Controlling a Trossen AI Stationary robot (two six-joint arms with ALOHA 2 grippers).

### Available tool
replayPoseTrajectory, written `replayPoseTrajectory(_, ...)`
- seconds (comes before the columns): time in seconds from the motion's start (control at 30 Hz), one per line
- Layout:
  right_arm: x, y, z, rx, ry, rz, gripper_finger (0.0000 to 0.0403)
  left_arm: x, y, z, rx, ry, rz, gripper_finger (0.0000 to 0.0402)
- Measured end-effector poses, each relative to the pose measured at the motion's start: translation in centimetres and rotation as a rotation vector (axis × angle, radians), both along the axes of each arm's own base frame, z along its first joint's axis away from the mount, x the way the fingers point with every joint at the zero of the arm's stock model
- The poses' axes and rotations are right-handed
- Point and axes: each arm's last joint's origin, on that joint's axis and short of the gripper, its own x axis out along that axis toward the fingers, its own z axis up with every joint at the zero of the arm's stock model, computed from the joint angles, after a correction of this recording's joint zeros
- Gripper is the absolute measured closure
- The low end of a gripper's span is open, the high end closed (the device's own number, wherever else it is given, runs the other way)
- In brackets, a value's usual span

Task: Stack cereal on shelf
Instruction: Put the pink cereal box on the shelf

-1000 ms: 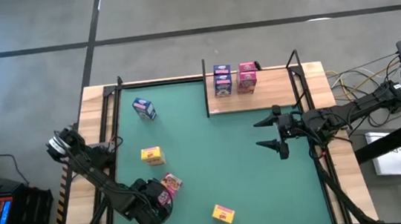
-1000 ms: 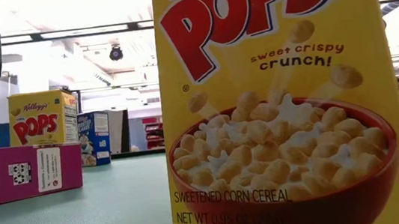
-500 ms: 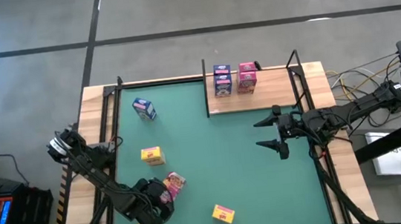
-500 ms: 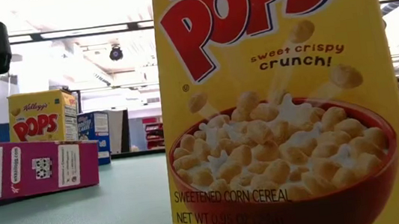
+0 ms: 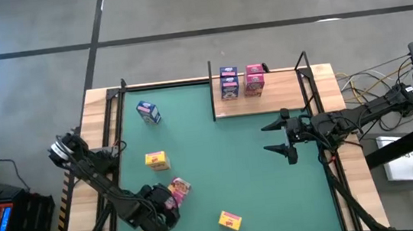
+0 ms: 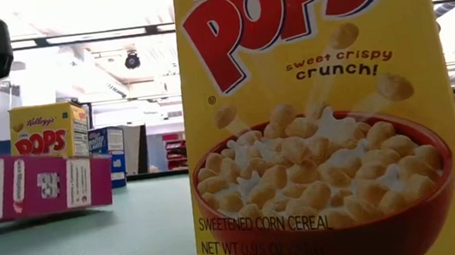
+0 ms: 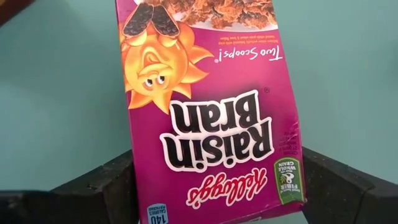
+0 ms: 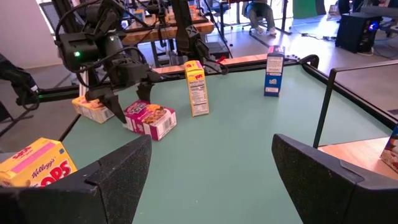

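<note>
Raisin Bran box (image 7: 211,124): lying on green tabletop (image 5: 226,159), near-left; fingers flank both sides
Left end effector (image 5: 171,202): arm angled low; closed around box; lift undetermined
Right end effector (image 5: 274,137): open, empty; beside shelf (image 5: 281,96)

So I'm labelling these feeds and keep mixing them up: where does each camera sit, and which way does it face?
High view: above the table, looking straight down; both arms show, the left gripper at the Raisin Bran box, the right gripper open beside the shelf.
Low view: at mat height, looking level; a Corn Pops box fills it.
Left wrist view: looks past its own fingers flanking the Raisin Bran box.
Right wrist view: looks across the mat past its own fingers at the left arm.
Shared: the Raisin Bran box appears in all four.
</note>
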Motion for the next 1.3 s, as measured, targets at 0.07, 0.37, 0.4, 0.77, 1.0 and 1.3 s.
replayPoseTrajectory(0.07,0.0,0.0,0.0,0.000,0.000,0.000,0.0080,0.1,-0.2,0.8,-0.008,0.004,-0.002,0.0085)
replayPoseTrajectory(0.37,0.0,0.0,0.0,0.000,0.000,0.000,0.0080,0.8,-0.4,5.2,-0.161,0.303,0.029,0.0085)
replayPoseTrajectory(0.4,0.0,0.0,0.0,0.000,0.000,0.000,0.0080,1.0,-0.5,5.7,-0.190,0.332,0.025,0.0085)
replayPoseTrajectory(0.77,0.0,0.0,0.0,0.000,0.000,0.000,0.0080,2.0,0.1,9.0,-0.432,0.587,-0.157,0.0063)
replayPoseTrajectory(1.0,0.0,0.0,0.0,0.000,0.000,0.000,0.0080,3.2,2.2,8.8,-0.602,0.666,-0.281,0.0054)
replayPoseTrajectory(1.3,0.0,0.0,0.0,0.000,0.000,0.000,0.0080,4.6,4.0,8.1,-0.651,0.670,-0.225,0.0054)
